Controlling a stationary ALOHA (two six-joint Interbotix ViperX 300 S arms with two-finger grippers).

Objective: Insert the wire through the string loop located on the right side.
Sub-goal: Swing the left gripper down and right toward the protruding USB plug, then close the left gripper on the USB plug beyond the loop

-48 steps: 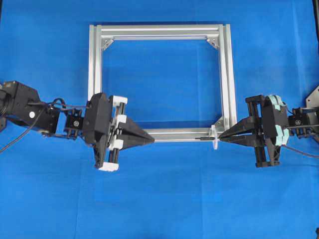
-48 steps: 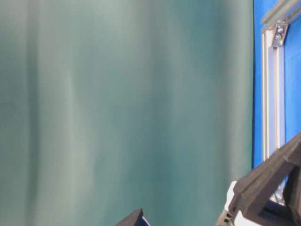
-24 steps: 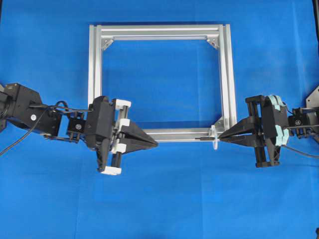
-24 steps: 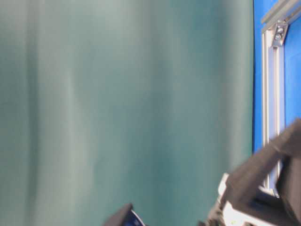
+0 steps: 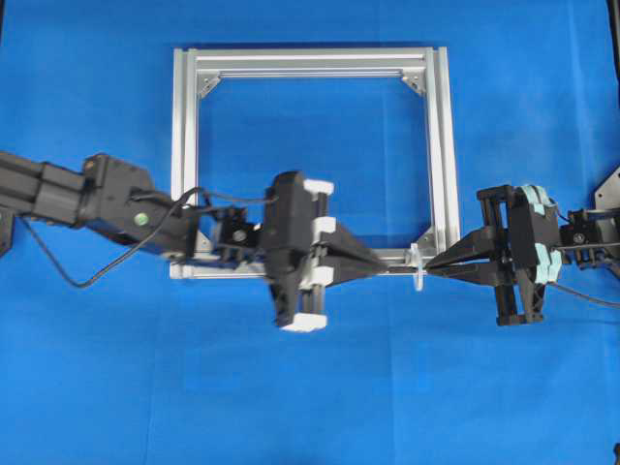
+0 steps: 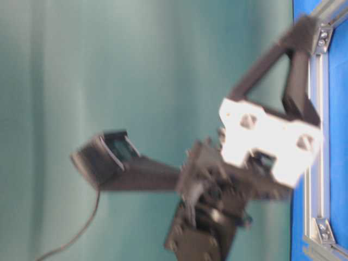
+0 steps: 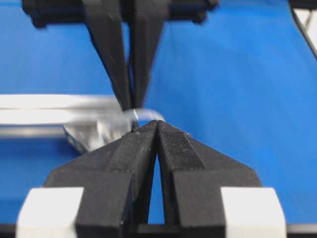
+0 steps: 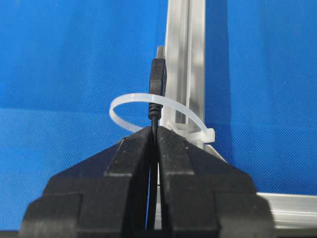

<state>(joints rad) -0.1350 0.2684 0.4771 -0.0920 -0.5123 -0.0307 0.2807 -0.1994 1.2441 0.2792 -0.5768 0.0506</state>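
While the right gripper (image 8: 154, 130) pinches the wire (image 8: 158, 79) through the string loop (image 8: 148, 101), the left gripper (image 7: 156, 125) is clenched.

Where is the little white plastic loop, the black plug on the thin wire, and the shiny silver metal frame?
White plastic string loop (image 8: 130, 100): right wrist view, on the curved left band.
Black plug of the thin wire (image 8: 158, 74): right wrist view, on the plug body.
Silver aluminium frame (image 5: 310, 60): overhead view, on the top bar.

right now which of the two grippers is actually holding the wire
The right gripper, shut on the wire just behind its plug at the string loop. The left gripper is shut on nothing.
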